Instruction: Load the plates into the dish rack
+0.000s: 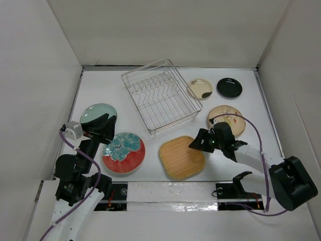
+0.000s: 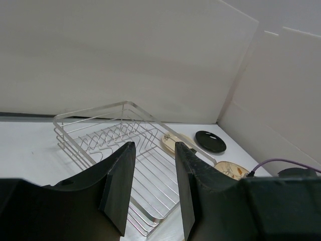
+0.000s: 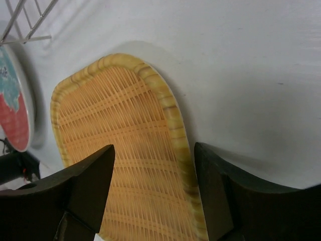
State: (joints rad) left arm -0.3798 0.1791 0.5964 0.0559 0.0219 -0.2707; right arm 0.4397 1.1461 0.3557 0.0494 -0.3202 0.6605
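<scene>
From above, the dish rack stands empty at the back of the desk, with plates flat around it. The left fingers are by the teal plate. The right fingers are by the wooden plate.
Left wrist: the left fingers are narrow, holding nothing.
Right wrist: the right fingers are wide, with the wooden plate's rim between them.

Silver wire dish rack angled mid-desk, six plates flat outside it: rounded-square wooden plate, red floral plate, pale teal plate, small cream plate, small black plate, beige speckled plate.
</scene>
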